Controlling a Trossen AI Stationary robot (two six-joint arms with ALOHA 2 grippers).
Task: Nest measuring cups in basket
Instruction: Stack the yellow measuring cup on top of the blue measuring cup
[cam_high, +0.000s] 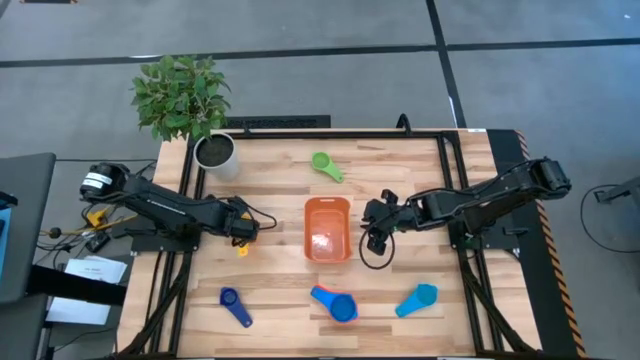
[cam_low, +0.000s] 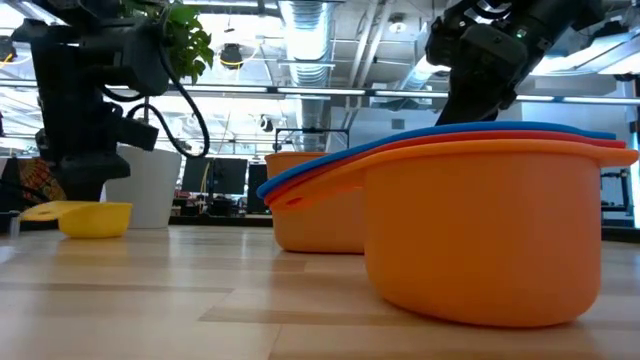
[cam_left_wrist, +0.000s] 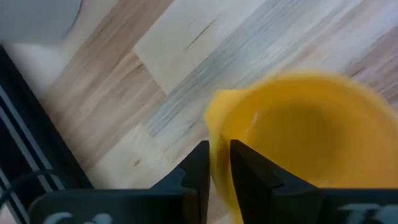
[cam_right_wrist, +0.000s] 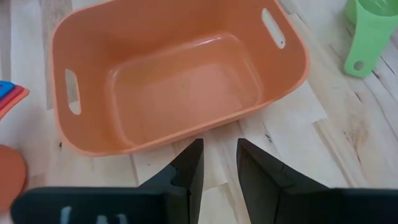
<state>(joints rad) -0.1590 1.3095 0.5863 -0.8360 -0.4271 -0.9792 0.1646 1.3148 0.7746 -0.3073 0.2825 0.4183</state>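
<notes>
The orange basket (cam_high: 327, 228) stands mid-table, and nothing lies in it (cam_right_wrist: 180, 81). A yellow measuring cup (cam_high: 242, 248) sits on the table left of it, right way up (cam_low: 92, 218), with my left gripper (cam_high: 243, 232) shut on its edge (cam_left_wrist: 216, 163). Just right of the basket my right gripper (cam_high: 377, 240) hovers, open, with only table between its fingers (cam_right_wrist: 219, 158). A green cup (cam_high: 326, 165) lies beyond the basket. Near the front edge lie a dark blue cup (cam_high: 236, 305), a light blue cup (cam_high: 417, 299) and a stack of orange, red and blue cups (cam_low: 480, 230). My left gripper has the yellow cup's edge (cam_left_wrist: 216, 134) between its two fingers, which stand close together and slant down from the table's left. One finger (cam_left_wrist: 249, 177) shows in front of the bowl, the other (cam_left_wrist: 198, 171) outside it. Wall or handle, I cannot tell. The cup's base is on the table.
A white plant pot (cam_high: 215, 150) with a leafy plant stands at the far left corner. A black cable loop (cam_high: 375, 258) lies beside my right gripper. Black frame rails (cam_high: 455, 180) run along the table's sides. Bare wood lies between the basket and the front cups.
</notes>
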